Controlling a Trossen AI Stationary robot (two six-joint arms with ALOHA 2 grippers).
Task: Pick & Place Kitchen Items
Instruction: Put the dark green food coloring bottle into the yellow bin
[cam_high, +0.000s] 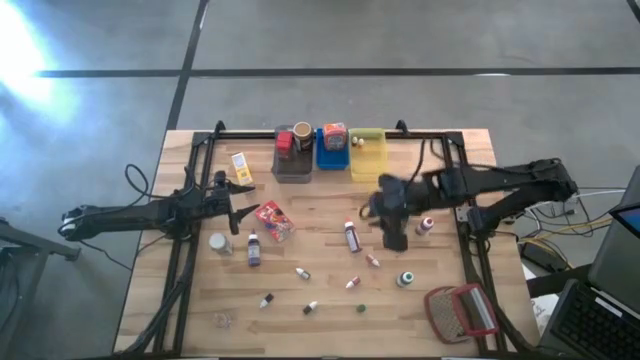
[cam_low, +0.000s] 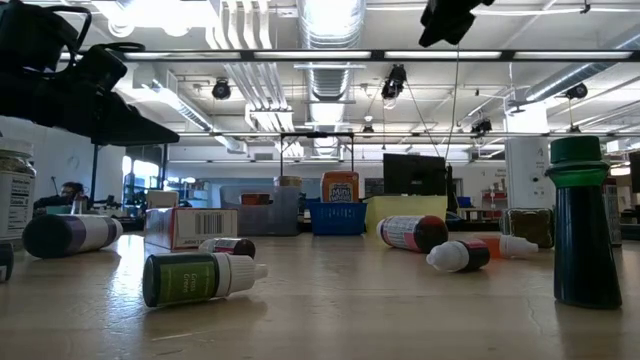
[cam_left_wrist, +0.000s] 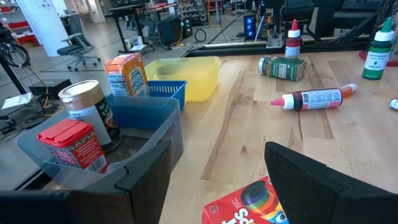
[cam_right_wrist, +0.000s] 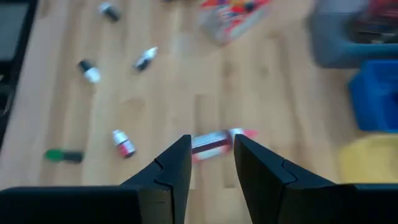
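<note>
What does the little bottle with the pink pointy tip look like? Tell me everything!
The bottle with the pink tip is small, with a white shoulder, dark red contents and a printed label. It looks like plastic. It lies on its side on the wooden table, near the middle, touching nothing else. The right claw is above it, fingers apart.
</note>
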